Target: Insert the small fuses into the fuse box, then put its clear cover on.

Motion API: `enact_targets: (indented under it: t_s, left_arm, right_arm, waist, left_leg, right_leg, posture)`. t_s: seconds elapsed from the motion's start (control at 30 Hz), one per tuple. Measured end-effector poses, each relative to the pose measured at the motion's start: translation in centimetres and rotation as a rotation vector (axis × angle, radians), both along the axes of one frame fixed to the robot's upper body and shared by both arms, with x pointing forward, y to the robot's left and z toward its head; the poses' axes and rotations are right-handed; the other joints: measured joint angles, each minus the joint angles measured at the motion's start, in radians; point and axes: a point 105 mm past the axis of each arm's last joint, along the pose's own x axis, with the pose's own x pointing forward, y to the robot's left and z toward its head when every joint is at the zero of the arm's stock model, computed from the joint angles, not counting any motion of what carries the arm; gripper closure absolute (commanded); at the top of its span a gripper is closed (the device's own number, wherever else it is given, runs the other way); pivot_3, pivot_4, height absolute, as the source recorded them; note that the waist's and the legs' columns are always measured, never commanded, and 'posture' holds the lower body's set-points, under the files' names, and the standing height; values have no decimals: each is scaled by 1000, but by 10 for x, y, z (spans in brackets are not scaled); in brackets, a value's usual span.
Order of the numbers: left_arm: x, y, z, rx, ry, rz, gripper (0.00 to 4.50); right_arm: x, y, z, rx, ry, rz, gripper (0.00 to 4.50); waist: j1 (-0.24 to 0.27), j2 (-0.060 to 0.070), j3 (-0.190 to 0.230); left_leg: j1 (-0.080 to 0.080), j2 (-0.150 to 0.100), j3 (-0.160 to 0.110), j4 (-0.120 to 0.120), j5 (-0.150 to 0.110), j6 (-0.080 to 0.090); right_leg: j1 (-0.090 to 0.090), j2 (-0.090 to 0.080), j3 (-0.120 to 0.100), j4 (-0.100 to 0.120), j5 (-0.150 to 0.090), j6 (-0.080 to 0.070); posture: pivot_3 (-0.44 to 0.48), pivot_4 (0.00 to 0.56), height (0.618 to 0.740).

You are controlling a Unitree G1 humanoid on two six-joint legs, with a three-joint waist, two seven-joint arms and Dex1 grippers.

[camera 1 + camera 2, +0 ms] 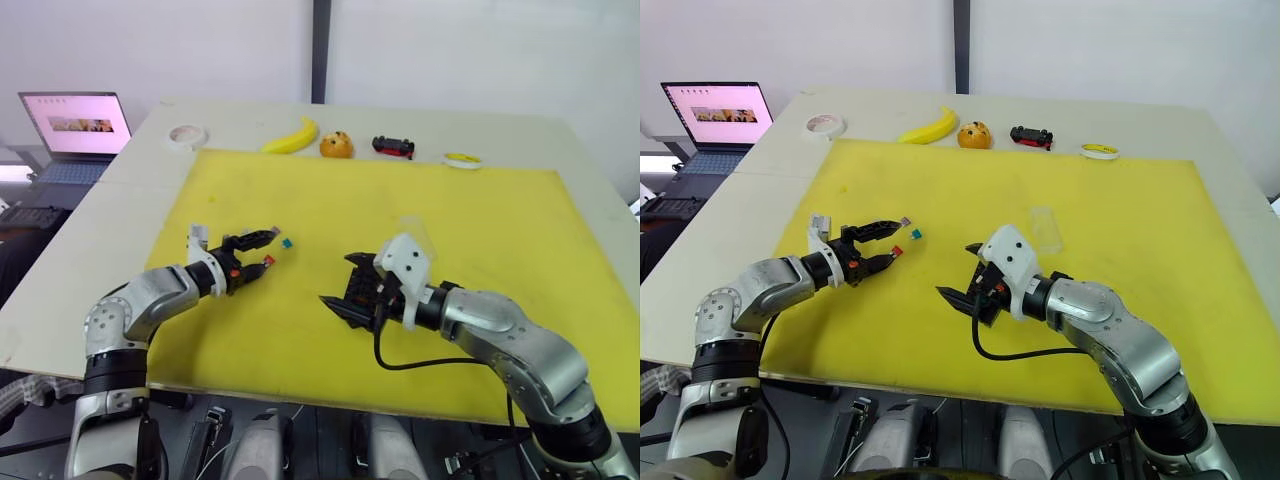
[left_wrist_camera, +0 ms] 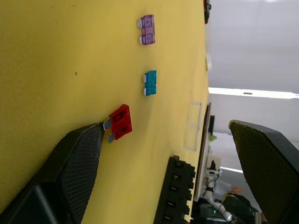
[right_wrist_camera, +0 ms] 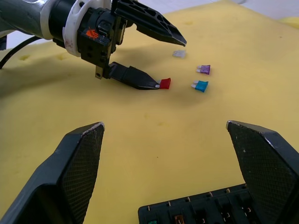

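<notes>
My left gripper (image 1: 892,240) is open low over the yellow mat (image 1: 1120,210), and its lower fingertip touches a red fuse (image 3: 165,83) lying flat. Just beyond lie a teal fuse (image 3: 201,86), a purple fuse (image 3: 203,69) and a pale grey fuse (image 3: 179,53). The black fuse box (image 3: 201,210) rests on the mat under my right gripper (image 1: 958,272), which stands wide open above it. A green and an orange-brown fuse sit in its near slots. The clear cover (image 1: 1042,228) lies flat on the mat behind my right wrist.
Along the table's far edge sit a white tape roll (image 1: 824,124), a banana (image 1: 930,128), an orange fruit (image 1: 975,134), a black-and-red toy car (image 1: 1031,136) and a yellow ring (image 1: 1100,151). A laptop (image 1: 725,125) stands off the table's left.
</notes>
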Motion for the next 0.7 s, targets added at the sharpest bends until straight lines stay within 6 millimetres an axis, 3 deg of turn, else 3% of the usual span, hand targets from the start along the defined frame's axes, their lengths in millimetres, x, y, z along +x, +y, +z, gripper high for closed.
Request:
enact_targets:
  t_s: [0.4, 0.5, 0.7]
  left_arm:
    - [1, -1, -1, -1, 9, 8, 0]
    - [1, -1, -2, -2, 10, 6, 835]
    - [1, -1, -4, -7, 11, 1, 835]
  right_arm:
    - [0, -1, -1, -5, 3, -7, 61]
    - [1, -2, 0, -8, 2, -9, 0]
    - [1, -2, 0, -11, 1, -10, 0]
  waist:
    - [1, 0, 0]
    - [0, 0, 0]
    - [0, 0, 0]
  left_leg:
    - [0, 0, 0, 0, 0, 0]
    - [0, 0, 0, 0, 0, 0]
    - [-1, -1, 0, -3, 0, 0]
  right_leg:
    - [0, -1, -1, -1, 0, 0]
    - [0, -1, -1, -1, 0, 0]
    - [0, -1, -1, -3, 0, 0]
  posture:
    - [0, 150, 740]
    - [0, 150, 740]
    - [0, 150, 740]
